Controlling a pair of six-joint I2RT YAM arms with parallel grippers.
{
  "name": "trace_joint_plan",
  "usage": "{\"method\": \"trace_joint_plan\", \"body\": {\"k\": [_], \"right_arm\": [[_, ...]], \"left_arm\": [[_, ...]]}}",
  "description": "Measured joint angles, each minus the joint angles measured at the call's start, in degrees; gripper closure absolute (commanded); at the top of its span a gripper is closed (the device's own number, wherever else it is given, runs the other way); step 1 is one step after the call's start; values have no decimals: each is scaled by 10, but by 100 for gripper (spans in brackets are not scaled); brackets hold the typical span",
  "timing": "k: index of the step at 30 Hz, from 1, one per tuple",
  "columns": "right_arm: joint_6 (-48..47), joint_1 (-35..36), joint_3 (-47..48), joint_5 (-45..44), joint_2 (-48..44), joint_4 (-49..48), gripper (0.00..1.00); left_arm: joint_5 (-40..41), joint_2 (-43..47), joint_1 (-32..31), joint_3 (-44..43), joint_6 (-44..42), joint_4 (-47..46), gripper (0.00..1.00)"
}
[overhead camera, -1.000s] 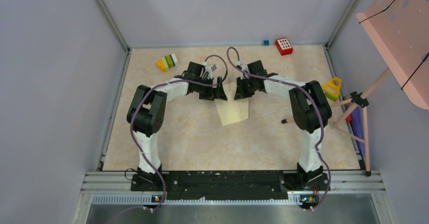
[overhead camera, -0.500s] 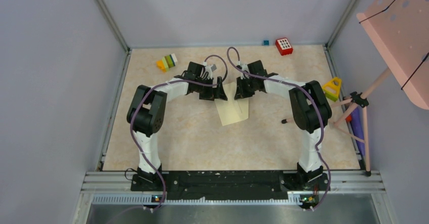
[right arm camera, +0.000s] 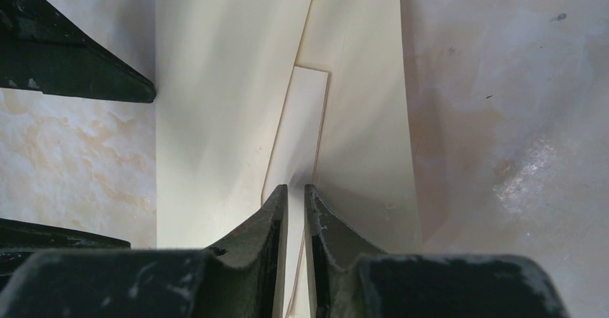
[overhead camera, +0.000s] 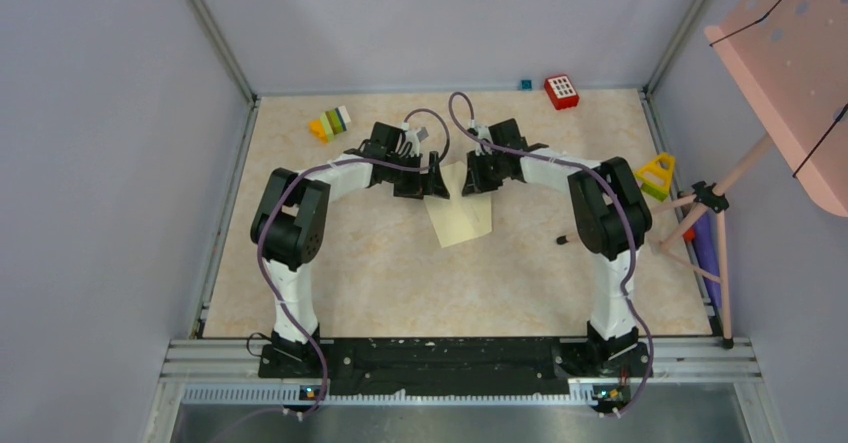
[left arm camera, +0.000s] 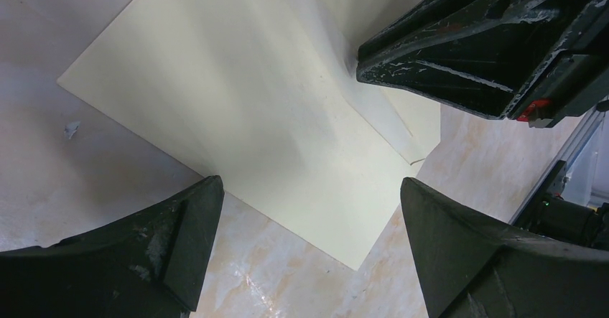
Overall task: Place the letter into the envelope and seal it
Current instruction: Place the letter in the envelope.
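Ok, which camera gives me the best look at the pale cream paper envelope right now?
Left wrist: the pale cream paper envelope fills the frame, with its edges and near corner sharp. Top external shows it small and distant. Right wrist shows only overlapping layers behind the right tool.

envelope [left arm camera: 237, 117], matt smooth cream paper, between the jaws, table [left arm camera: 301, 289], glossy marbled beige surface beneath, fingers [left arm camera: 459, 253], scuffed black plastic

Overhead, I see even, diffuse light and soft shadows. At both wrists, close black fingers [right arm camera: 244, 260] lose focus; glare patches sheen the marbled tabletop [right arm camera: 528, 171].
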State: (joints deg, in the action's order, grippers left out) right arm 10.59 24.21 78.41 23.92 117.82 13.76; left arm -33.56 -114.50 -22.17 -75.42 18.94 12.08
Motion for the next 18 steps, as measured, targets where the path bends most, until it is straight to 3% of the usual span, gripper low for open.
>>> {"method": "trace_joint_plan", "body": {"k": [7,18], "right_arm": [[1,0,1,6,1,-5,79],[10,-1,1,50,1,3,79]], "left_arm": [[0,0,0,0,0,0,2],[0,0,0,0,2,0,2]]}}
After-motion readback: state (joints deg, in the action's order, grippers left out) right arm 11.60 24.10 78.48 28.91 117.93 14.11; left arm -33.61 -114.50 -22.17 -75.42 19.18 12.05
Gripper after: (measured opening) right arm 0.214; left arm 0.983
